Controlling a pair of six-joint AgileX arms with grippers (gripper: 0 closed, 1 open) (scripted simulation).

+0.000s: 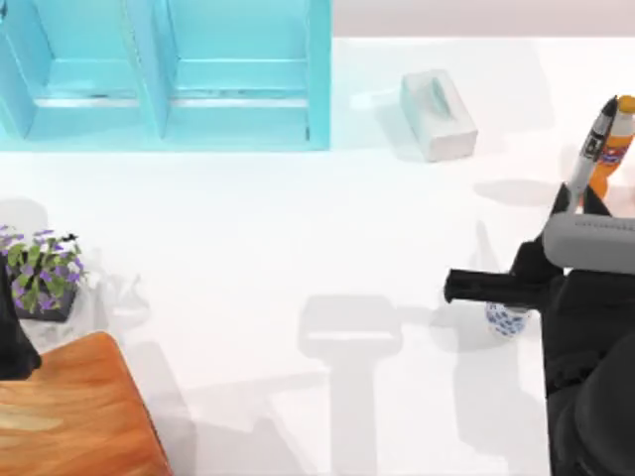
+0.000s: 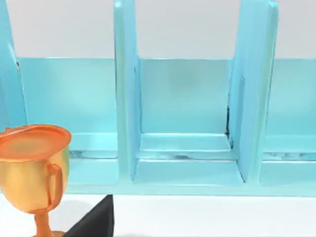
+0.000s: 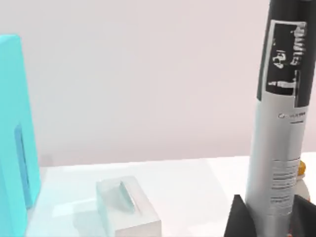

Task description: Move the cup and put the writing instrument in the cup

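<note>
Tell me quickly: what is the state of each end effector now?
Left end effector: at the table's left, cannot be told.
Right end effector: closed on the marker pen, near the cup.

No legible text.
We see black printed blocks and fine print lines on the marker pen (image 3: pixel 279 143) barrel, and a label on the orange bottle (image 1: pixel 617 139); we cannot read any wording, brand or number on either.

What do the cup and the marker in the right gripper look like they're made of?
The cup looks like glazed ceramic: white with a blue painted pattern. The marker, held in the right gripper, looks like smooth plastic, judging by its grey barrel with a printed label.
</note>
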